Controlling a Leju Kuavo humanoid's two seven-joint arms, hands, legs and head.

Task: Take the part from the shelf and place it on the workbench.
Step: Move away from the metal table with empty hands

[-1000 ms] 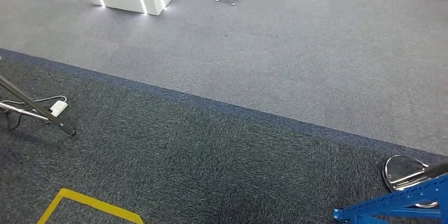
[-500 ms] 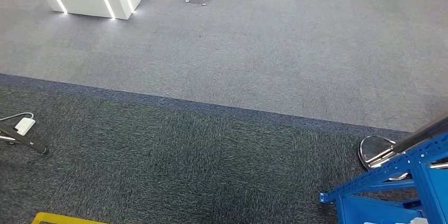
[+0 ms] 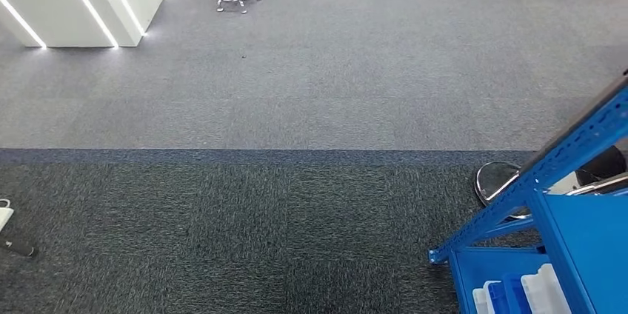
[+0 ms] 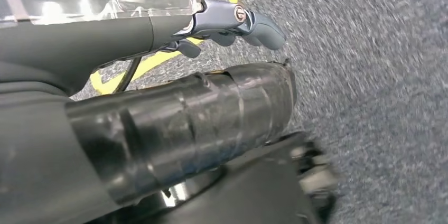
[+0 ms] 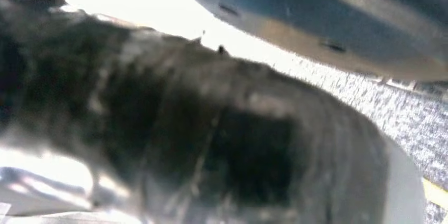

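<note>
Head view: the blue shelf (image 3: 552, 203) is seen at the right, with white and blue bins (image 3: 518, 293) on its lower tier and a chrome stool base (image 3: 498, 181) just behind it. The approach is judged best finished by squaring up to the shelf before any reach. The part cannot be identified; only the left hand's state can be told, as the right wrist view is blurred.

Head view evenly lit, right wrist view blurred, prob. overexposed
</note>
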